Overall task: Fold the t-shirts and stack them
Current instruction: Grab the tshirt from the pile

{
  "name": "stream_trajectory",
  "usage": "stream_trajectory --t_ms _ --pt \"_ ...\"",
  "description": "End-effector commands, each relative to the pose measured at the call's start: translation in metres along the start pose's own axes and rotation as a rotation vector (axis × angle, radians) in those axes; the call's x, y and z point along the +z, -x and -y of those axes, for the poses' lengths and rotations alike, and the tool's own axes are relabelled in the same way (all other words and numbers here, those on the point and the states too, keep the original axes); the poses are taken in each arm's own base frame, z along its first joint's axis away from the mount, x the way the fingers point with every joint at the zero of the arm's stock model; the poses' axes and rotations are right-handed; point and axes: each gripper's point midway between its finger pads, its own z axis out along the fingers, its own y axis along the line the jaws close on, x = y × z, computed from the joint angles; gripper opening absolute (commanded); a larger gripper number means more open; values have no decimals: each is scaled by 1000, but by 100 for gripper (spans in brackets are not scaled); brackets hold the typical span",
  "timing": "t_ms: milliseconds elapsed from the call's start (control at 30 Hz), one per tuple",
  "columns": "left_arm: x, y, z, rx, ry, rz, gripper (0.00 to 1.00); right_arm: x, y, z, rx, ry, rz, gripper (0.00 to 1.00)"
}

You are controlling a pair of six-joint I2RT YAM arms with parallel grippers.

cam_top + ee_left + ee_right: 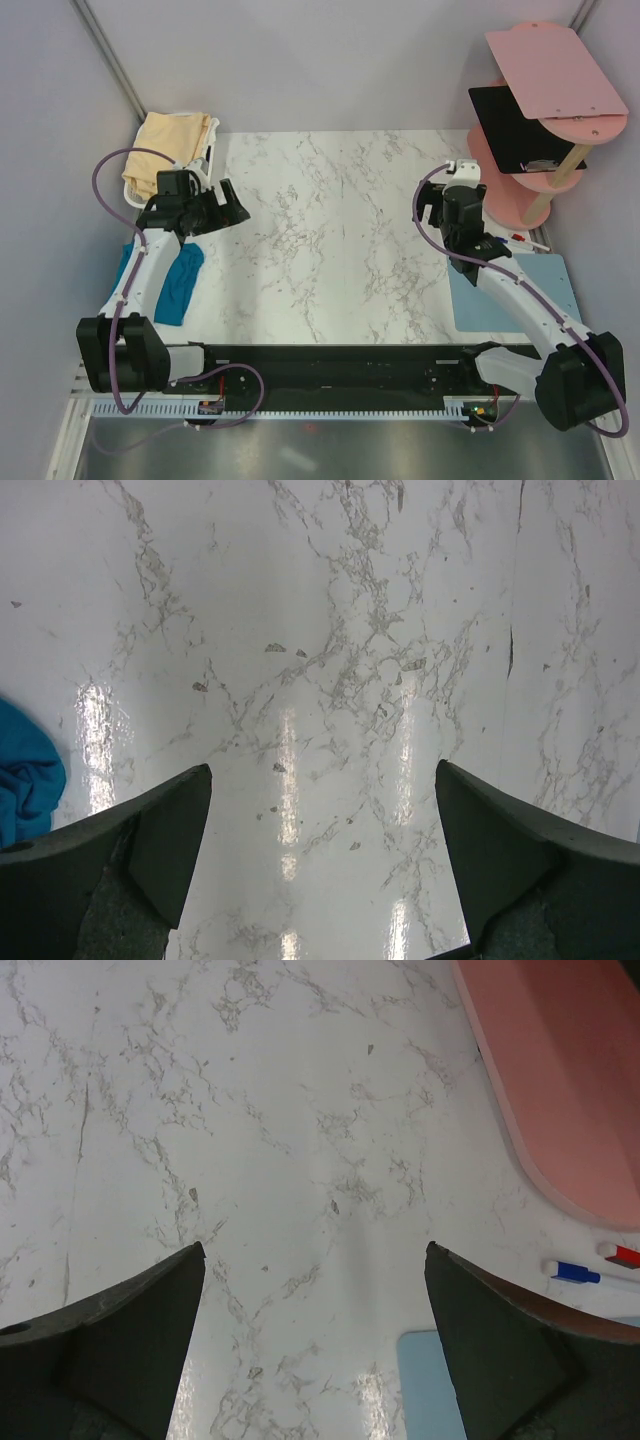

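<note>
A pale yellow-cream t-shirt (174,136) lies bunched in the white basket (207,163) at the far left. A teal blue t-shirt (181,285) lies crumpled on the marble table (330,240) at the left edge, partly under my left arm; its edge also shows in the left wrist view (25,780). No white t-shirt is in view. My left gripper (228,203) is open and empty over bare marble (322,780), just right of the basket. My right gripper (448,200) is open and empty over bare marble (315,1250) at the right.
A light-blue mat (520,290) lies at the near right, its corner also in the right wrist view (430,1380). A pink tiered stand (545,80) with a black board stands at the far right; its base (560,1080) and two markers (572,1272) are close to my right gripper.
</note>
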Motion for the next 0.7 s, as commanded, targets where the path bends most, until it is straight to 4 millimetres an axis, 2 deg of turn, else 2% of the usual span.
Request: stream_trajectory --t_ms 0,133,167,200,233,333,367,400,433,467,533,567,633,667 --pt "1 4 0 -28 6 8 100 3 5 -4 10 9 7 98" --pt "3 3 -13 -43 79 8 100 5 -1 -3 11 1 -7 98" --pt "3 2 -26 -49 147 8 100 6 -2 -4 10 0 -10 98" --pt "3 5 -29 -55 170 6 100 6 -5 -3 6 0 -17 98" --pt "8 0 -30 -47 170 -31 100 7 -6 -3 8 0 -17 98" --pt "8 17 -29 -20 178 -26 100 9 -10 -3 9 -6 -25 98" --pt "4 37 -26 -5 188 14 100 11 -13 -3 8 -7 -35 98" --pt "1 48 -27 3 211 36 100 11 -14 -4 9 -6 -39 98" --pt "2 57 -39 1 274 42 100 13 -17 -4 10 -5 -47 98" --pt "-6 86 -36 2 289 104 100 15 -22 -6 10 0 -61 98" --pt "-10 111 -47 -29 347 153 100 18 -27 -7 11 2 -73 98" --pt "-7 131 -49 -41 362 183 100 20 -33 -9 7 5 -90 98" --pt "-1 146 -63 -82 415 206 100 22 -38 -8 2 0 -104 98" --pt "10 157 -69 -95 427 207 100 23 -43 -8 -2 -4 -115 98"
